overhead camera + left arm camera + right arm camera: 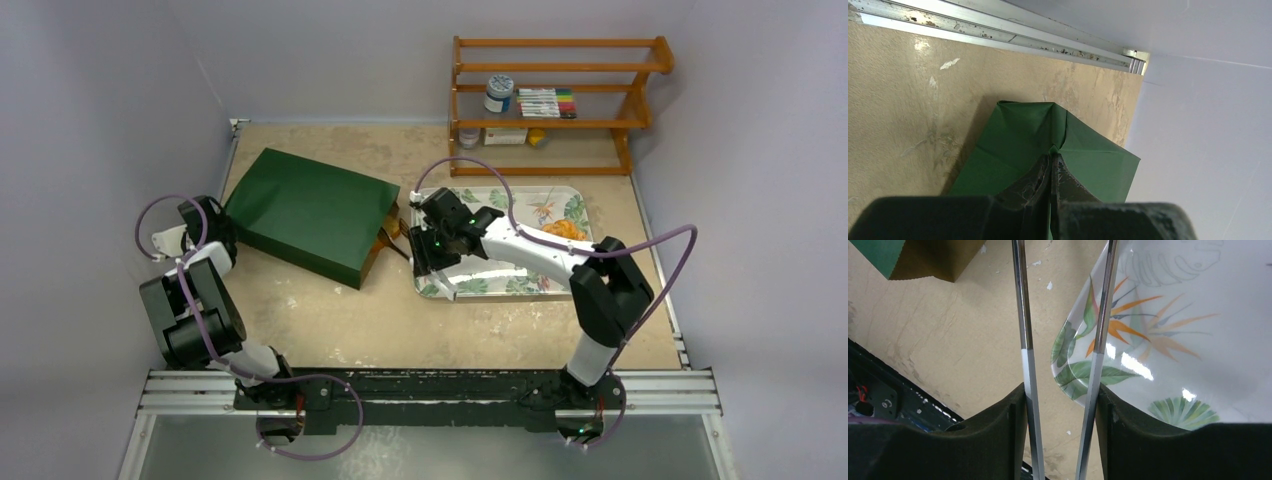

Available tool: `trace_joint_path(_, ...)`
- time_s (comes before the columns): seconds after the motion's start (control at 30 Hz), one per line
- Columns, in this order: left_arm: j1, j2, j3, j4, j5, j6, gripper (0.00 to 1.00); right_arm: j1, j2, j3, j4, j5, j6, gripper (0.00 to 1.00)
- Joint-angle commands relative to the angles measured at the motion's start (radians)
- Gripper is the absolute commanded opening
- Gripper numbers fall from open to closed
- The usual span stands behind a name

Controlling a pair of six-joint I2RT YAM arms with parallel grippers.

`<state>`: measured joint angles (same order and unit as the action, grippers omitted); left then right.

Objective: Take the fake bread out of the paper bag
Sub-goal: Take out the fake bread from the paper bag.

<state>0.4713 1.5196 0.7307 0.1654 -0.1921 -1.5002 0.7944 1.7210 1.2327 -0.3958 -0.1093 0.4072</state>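
One paper bag [310, 213] lies toward the far left corner. One leaf-printed tray [520, 285] sits toward the right edge, with one orange bread piece [565, 229] on it. A second orange bit [391, 230] shows at the bag's open end, too hidden to tell what it is.

One wooden rack [640, 110] stands at the far edge. It carries one blue-lidded jar [499, 93], one small box [505, 136] and one row of markers [547, 102] too small to count.

Two arms stand at the near edge, the left arm [195, 305] and the right arm [605, 295]. There are two grippers, the left gripper [1052, 161] and the right gripper [1062, 395]. Two metal strips [1023, 330] run between the right one's fingers.
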Motion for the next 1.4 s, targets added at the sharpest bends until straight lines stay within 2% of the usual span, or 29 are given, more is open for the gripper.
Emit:
trace_joint_path(0.0, 0.01, 0.009, -0.008, 0.043, -0.011, 0.014, 0.0, -0.009, 0.023, 0.076, 0.053, -0.052, -0.037, 0.51)
trace_joint_path(0.23, 0.009, 0.019, -0.008, 0.055, -0.006, 0.013, 0.0, -0.009, 0.073, 0.098, 0.05, -0.076, -0.052, 0.5)
trace_joint_path(0.37, 0.009, 0.024, -0.008, 0.058, -0.005, 0.014, 0.0, -0.009, 0.082, 0.092, 0.049, -0.102, -0.06, 0.44)
trace_joint_path(0.6, 0.007, 0.032, -0.011, 0.066, 0.007, 0.013, 0.0, -0.009, 0.051, 0.056, 0.06, -0.106, -0.055, 0.11)
trace_joint_path(0.73, 0.007, 0.031, -0.012, 0.069, 0.011, 0.013, 0.0, -0.009, 0.018, 0.056, 0.057, -0.07, -0.047, 0.0)
trace_joint_path(1.37, 0.007, 0.03, -0.023, 0.096, 0.005, -0.033, 0.0, -0.009, -0.329, -0.132, -0.069, 0.019, 0.087, 0.0)
